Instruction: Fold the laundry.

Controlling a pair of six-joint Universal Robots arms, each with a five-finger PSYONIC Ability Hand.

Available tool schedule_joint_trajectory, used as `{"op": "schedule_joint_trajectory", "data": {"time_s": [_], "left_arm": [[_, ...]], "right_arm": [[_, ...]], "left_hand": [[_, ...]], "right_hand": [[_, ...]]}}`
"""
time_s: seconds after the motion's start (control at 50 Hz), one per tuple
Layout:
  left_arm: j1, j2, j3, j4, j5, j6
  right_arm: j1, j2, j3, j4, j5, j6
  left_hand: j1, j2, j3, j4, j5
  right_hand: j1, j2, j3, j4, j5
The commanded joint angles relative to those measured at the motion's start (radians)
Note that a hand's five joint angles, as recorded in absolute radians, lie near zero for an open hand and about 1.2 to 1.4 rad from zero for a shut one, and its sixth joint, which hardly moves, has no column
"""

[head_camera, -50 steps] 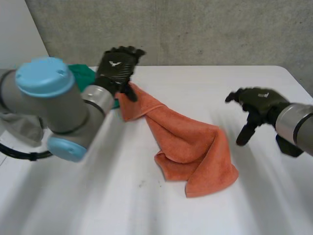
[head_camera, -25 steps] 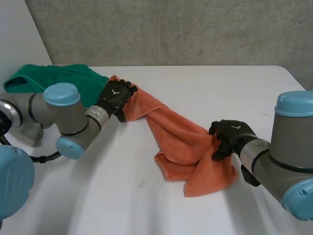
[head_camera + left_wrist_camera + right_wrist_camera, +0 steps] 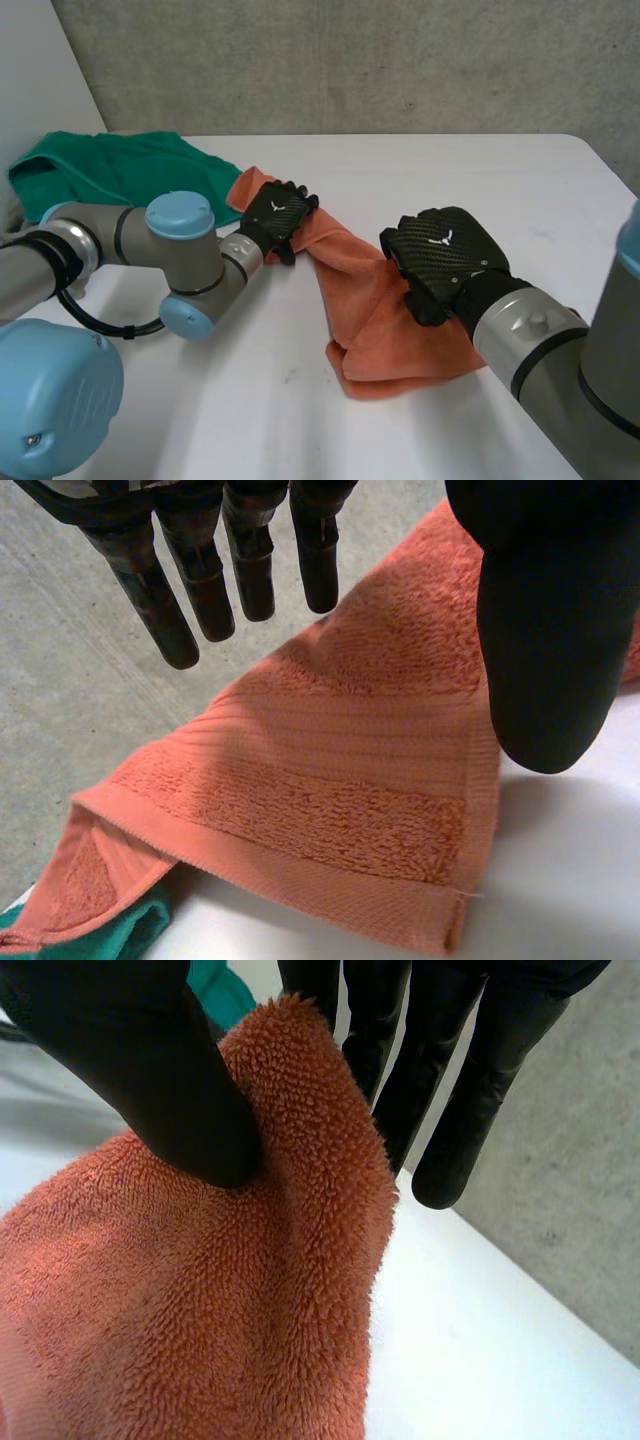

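- The orange towel (image 3: 385, 320) lies crumpled, partly on the white surface (image 3: 250, 410), its near part lifted by the right hand. It forms a rumpled band running from the far left toward the near middle, where it bunches up.
- Its far end rests right against the green cloth (image 3: 120, 165), which is heaped at the far left corner of the surface. In the left wrist view we see the same green cloth (image 3: 150, 932) tucked against the towel's hem.
- The left hand (image 3: 278, 215) sits on that far end of the towel, close to the green cloth.
- In its wrist view the fingers (image 3: 200, 580) are straight and spread above the towel, and the thumb (image 3: 545, 630) stands well apart from them. A flat hemmed corner lies under the palm, and we see nothing gripped.
- The right hand (image 3: 440, 258) holds up the bunched near part of the towel, toward its right edge.
- In its wrist view a raised fold of the orange towel (image 3: 300, 1110) stands between the thumb (image 3: 150, 1070), which presses into it, and the straight fingers (image 3: 470, 1090) on the other side. We read the fold as pinched.
- The left arm (image 3: 180, 250) lies low over the surface, and the right arm (image 3: 540, 345) comes in from the near right.
- A grey concrete wall (image 3: 350, 60) stands behind the surface.
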Motion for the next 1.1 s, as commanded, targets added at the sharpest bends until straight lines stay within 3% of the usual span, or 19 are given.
{"op": "schedule_joint_trajectory", "data": {"time_s": [0.02, 0.1, 0.26, 0.4, 0.58, 0.7, 0.88, 1.0, 1.1], "left_arm": [[-0.007, -0.016, 0.015, 0.000, -0.011, -0.001], [-0.020, -0.027, 0.018, 0.000, -0.011, -0.001], [-0.027, -0.033, 0.040, 0.014, -0.035, -0.001], [-0.009, 0.068, 0.037, 0.034, -0.120, 0.006], [0.056, 0.263, -0.063, 0.023, -0.095, 0.004], [0.054, 0.335, -0.158, 0.003, -0.039, 0.002], [0.054, 0.342, -0.215, -0.127, -0.036, 0.012], [0.062, 0.326, -0.079, -0.094, -0.060, 0.015], [0.060, 0.323, 0.107, 0.021, -0.120, -0.017]], "right_arm": [[0.021, -0.058, 0.007, 0.024, 0.000, 0.005], [0.021, -0.088, 0.010, 0.032, 0.000, 0.005], [0.023, -0.119, 0.011, 0.038, 0.001, 0.001], [-0.006, -0.096, 0.008, 0.103, 0.000, -0.108], [-0.178, 0.000, -0.030, 0.116, -0.003, -0.278], [-0.207, 0.109, -0.084, 0.089, 0.000, -0.280], [-0.207, 0.293, -0.196, 0.026, 0.001, -0.292], [-0.209, 0.398, -0.401, -0.040, 0.032, -0.295], [-0.212, 0.419, -0.602, -0.234, 0.136, -0.301]], "left_hand": [[0.140, 0.136, 0.138, 0.136, 0.130], [0.240, 0.235, 0.237, 0.236, 0.230], [1.037, 1.033, 1.034, 1.033, 1.027], [1.038, 1.034, 1.036, 1.034, 1.028], [1.038, 1.034, 1.036, 1.034, 1.028], [1.038, 1.034, 1.036, 1.034, 1.028], [1.038, 1.034, 1.036, 1.034, 1.028], [1.038, 1.034, 1.036, 1.034, 1.028], [1.038, 1.034, 1.036, 1.034, 1.028]], "right_hand": [[0.446, 0.229, 0.222, 0.213, 0.254], [0.446, 0.229, 0.222, 0.213, 0.254], [0.446, 0.229, 0.222, 0.213, 0.254], [0.446, 0.229, 0.222, 0.213, 0.254], [0.446, 0.229, 0.222, 0.213, 0.254], [0.446, 0.229, 0.222, 0.213, 0.254], [0.446, 0.229, 0.222, 0.213, 0.254], [0.446, 0.229, 0.222, 0.213, 0.254], [0.446, 0.229, 0.222, 0.213, 0.254]]}}
